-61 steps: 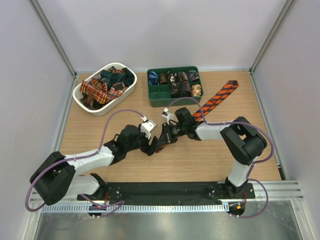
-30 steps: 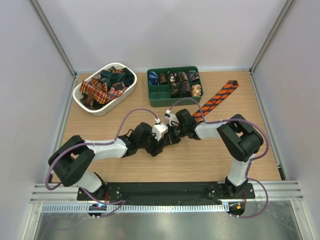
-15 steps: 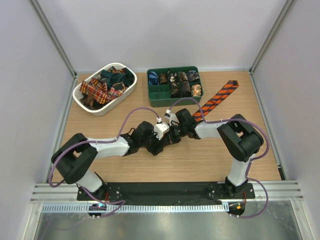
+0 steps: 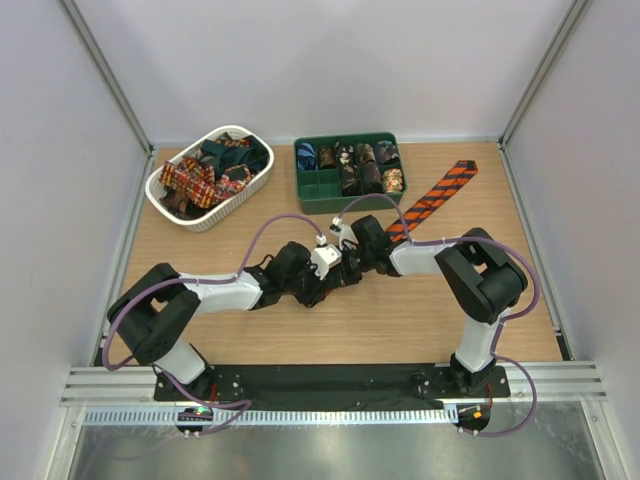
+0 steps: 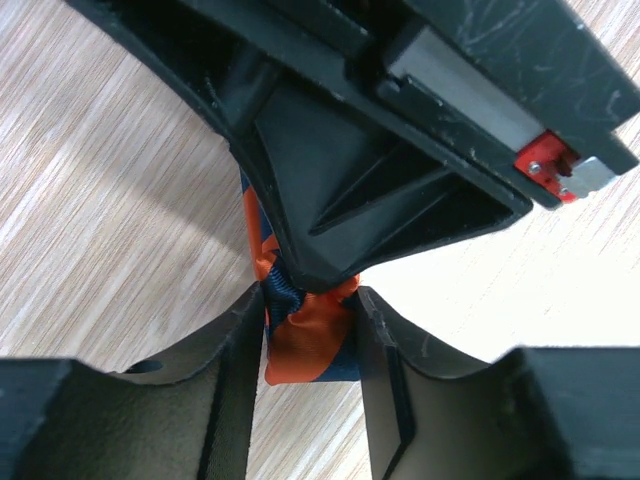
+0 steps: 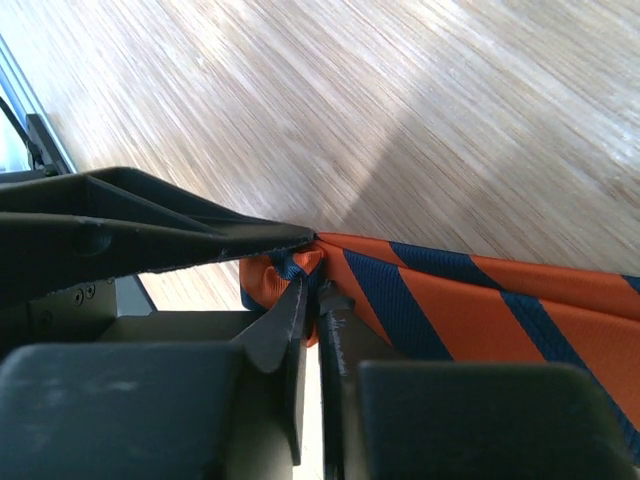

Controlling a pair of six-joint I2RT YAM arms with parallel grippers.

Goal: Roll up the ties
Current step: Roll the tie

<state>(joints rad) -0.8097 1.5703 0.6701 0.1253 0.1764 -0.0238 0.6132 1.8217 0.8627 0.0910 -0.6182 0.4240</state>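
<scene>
The orange-and-dark-striped tie (image 4: 437, 196) lies diagonally on the table from the far right toward the middle. Its near end is bunched into a small roll (image 5: 305, 335) where both grippers meet. My left gripper (image 5: 308, 300) is closing on this roll from both sides, low over the wood. My right gripper (image 6: 318, 285) is shut on the same tie end (image 6: 300, 265), its jaws nearly touching, and the flat tie (image 6: 480, 310) runs off to the right. In the top view the left gripper (image 4: 325, 283) and right gripper (image 4: 345, 268) touch tip to tip.
A white oval basket (image 4: 165, 192) with several loose ties stands at the back left. A green compartment tray (image 4: 318, 200) with several rolled ties stands at the back centre. Purple cables loop over both arms.
My left arm has moved its gripper slightly down beside the right gripper at the tie's end. The right arm and the tie have hardly moved.
</scene>
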